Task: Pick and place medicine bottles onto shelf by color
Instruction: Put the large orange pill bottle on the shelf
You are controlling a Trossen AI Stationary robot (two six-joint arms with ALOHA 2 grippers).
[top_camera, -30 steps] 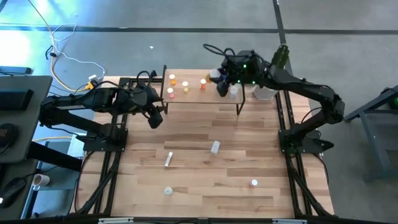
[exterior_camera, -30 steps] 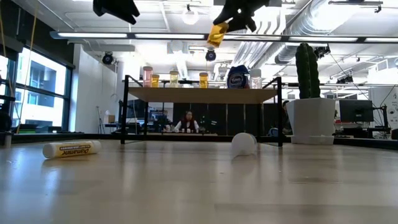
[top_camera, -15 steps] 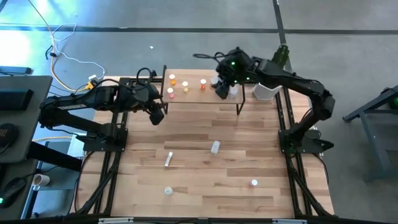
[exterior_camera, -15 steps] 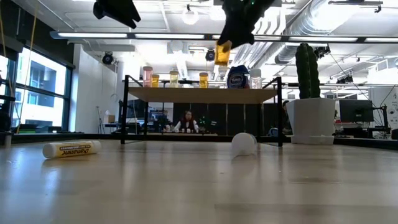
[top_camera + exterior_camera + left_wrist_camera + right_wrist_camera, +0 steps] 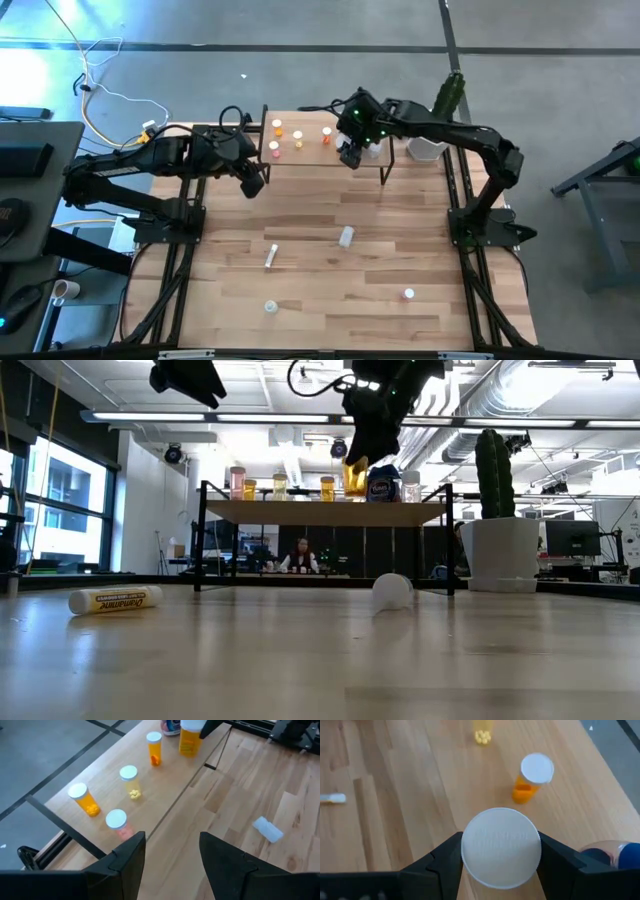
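Behind the wooden surface [image 5: 330, 290] an office-like room runs back under bright ceiling lights, and a person [image 5: 302, 555] sits far off, seen between the legs of the shelf [image 5: 325, 513].

An orange bottle with a white cap [image 5: 501, 847] is clamped between the fingers of the right gripper [image 5: 349, 156], upright, just above the shelf top near its front edge. Just beyond those fingers stand another orange bottle [image 5: 532, 779] and, to one side, the blue round bottle [image 5: 381, 484]; farther along the shelf are a yellowish vial [image 5: 129, 782], one more orange bottle [image 5: 84, 799] and a pink-tinted one [image 5: 118, 823], all upright and apart from each other.

The left gripper [image 5: 253, 185] hangs in the air off the shelf's other end, fingers [image 5: 127, 863] apart and holding nothing.

Down on the surface, well away from both sets of fingers, lie a white bottle [image 5: 346, 236] on its side, a white tube with yellow lettering [image 5: 115, 600], and two small bottles near the front edge [image 5: 270, 306] [image 5: 408, 294]. A white pot with a cactus [image 5: 495, 540] stands beside the shelf.
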